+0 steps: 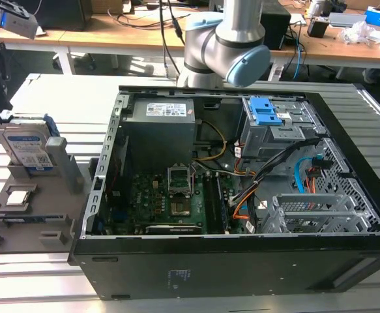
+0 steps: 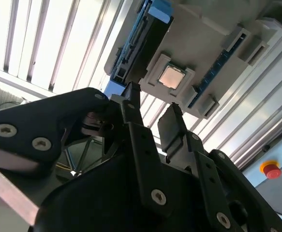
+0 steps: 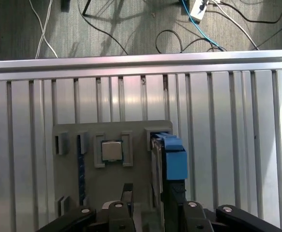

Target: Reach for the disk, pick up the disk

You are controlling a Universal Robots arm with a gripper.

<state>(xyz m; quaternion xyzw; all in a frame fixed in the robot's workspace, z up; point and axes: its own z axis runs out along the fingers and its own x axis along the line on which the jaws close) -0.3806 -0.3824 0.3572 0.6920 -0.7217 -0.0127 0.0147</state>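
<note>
The disk (image 1: 23, 145) stands on edge in a slot of a grey holder (image 1: 46, 225), at the exterior view's left, just beside the open computer case (image 1: 242, 270). Its face carries a white-and-blue barcode label (image 1: 32, 155), but we cannot read the print. That face is turned toward the exterior camera.

The case, the largest thing here, lies on its side on a slatted metal table (image 3: 228, 121). Inside it the power supply box (image 1: 157, 140) bears a white sticker (image 1: 163, 109) whose lines are too small for us to read.

The disk's lower part is sunk in the slot, so we cannot tell whether its long axis runs upright or along the holder. In the first wrist view we see it from above, edge-on, as a thin strip with a blue bracket (image 3: 175, 157) along one side. Its near end is hidden behind the gripper.

The gripper (image 2: 151, 99) hangs over the holder near the disk. Its two black fingers (image 2: 131, 113) are spread apart with nothing between them, and we cannot tell whether a tip touches the disk.

Smallest, a square chip (image 3: 111, 150) sits in a pocket of the holder, just beside the disk.
</note>
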